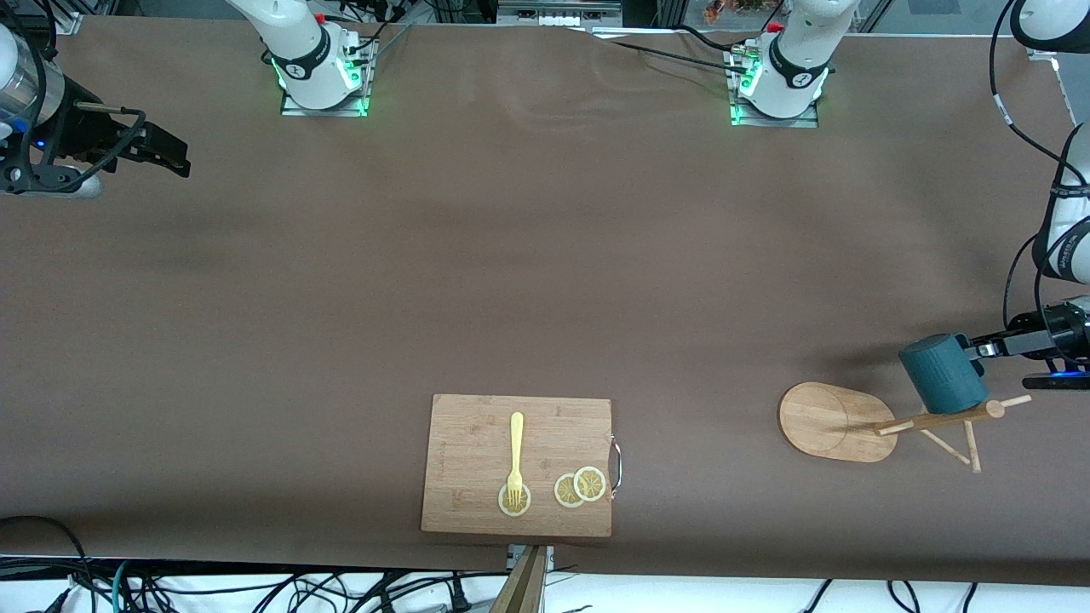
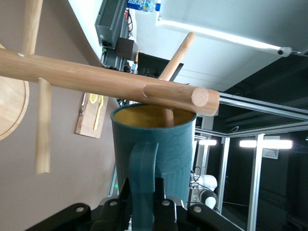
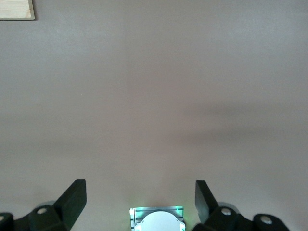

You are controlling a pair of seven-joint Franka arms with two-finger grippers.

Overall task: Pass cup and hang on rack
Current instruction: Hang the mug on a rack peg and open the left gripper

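1. Cup point(image 1: 943, 373) is up in the air over the rack point(image 1: 839, 421), at about 4 o'clock in the front view; mouth faces down toward the pole top, long axis tilted off upright.
2. Left gripper point(image 2: 143, 204) pinches the cup handle point(image 2: 143, 178) between its fingers point(image 2: 163, 204), pressed tight on it.
3. In the left wrist view a peg point(image 2: 168, 117) reaches into the cup's yellow mouth; handle not hooked on any peg.
4. Rack pole point(image 1: 941, 420) shows running toward 3 o'clock from the oval base; base sits on the bench point(image 1: 545, 281) at the left arm's end.
5. Right gripper point(image 3: 140, 195) waits over bare bench at about 10 o'clock, fingers spread wide, holding nothing.
6. Cutting board point(image 1: 518, 465) at 6 o'clock carries a yellow fork point(image 1: 515, 455) and lemon slices point(image 1: 580, 487).
7. Left arm is mostly cut off at the frame edge; the cup's base is hidden in the left wrist view.
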